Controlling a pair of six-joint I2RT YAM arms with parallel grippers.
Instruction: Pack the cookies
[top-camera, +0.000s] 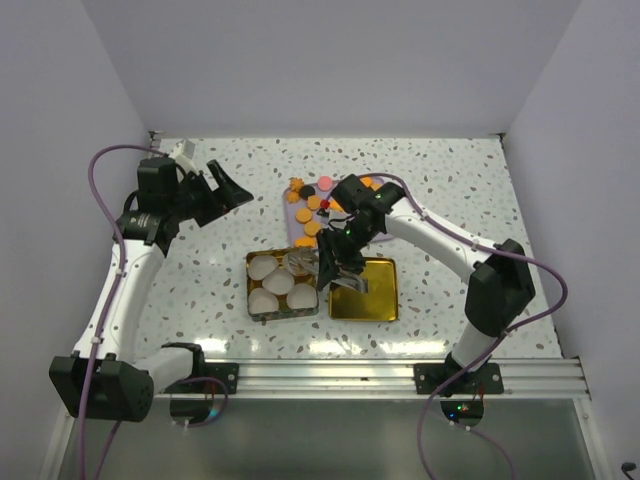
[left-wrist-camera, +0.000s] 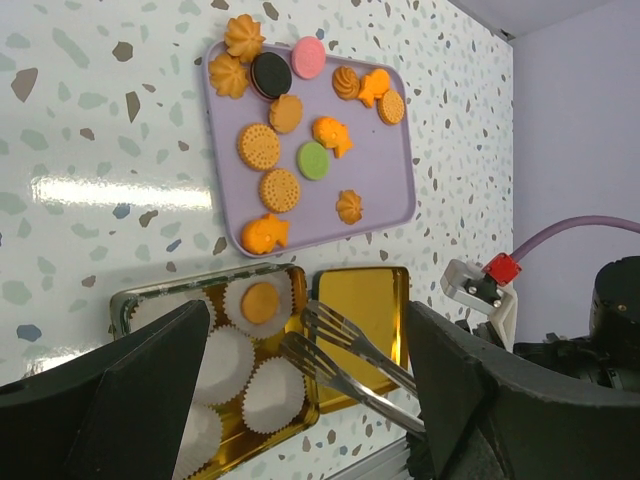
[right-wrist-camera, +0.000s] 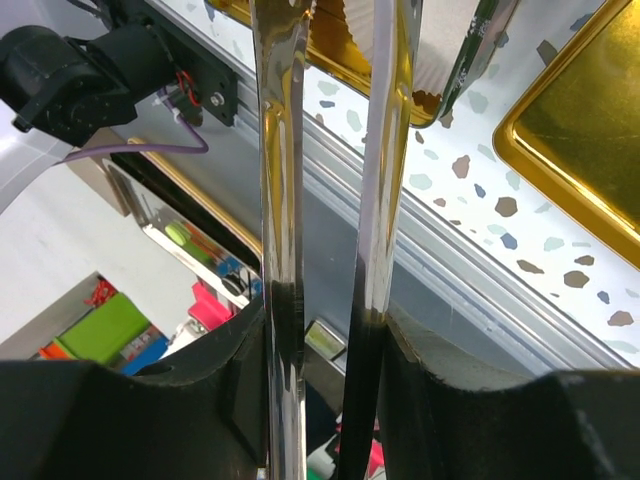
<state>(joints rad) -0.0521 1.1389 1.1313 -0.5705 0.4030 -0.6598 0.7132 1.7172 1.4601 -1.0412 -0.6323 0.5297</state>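
Note:
Several cookies, mostly orange with one pink, one green and one black, lie on a purple tray; the left wrist view shows them too. One round orange cookie sits in a white paper cup in the gold tin. My right gripper is shut on metal tongs. Their empty tips stand apart over the tin's right edge. The tong arms run up between my fingers. My left gripper is open and empty, high above the table at the left.
The tin holds several white paper cups. Its gold lid lies open-side up just right of it. A metal rail runs along the table's near edge. White walls close the back and both sides.

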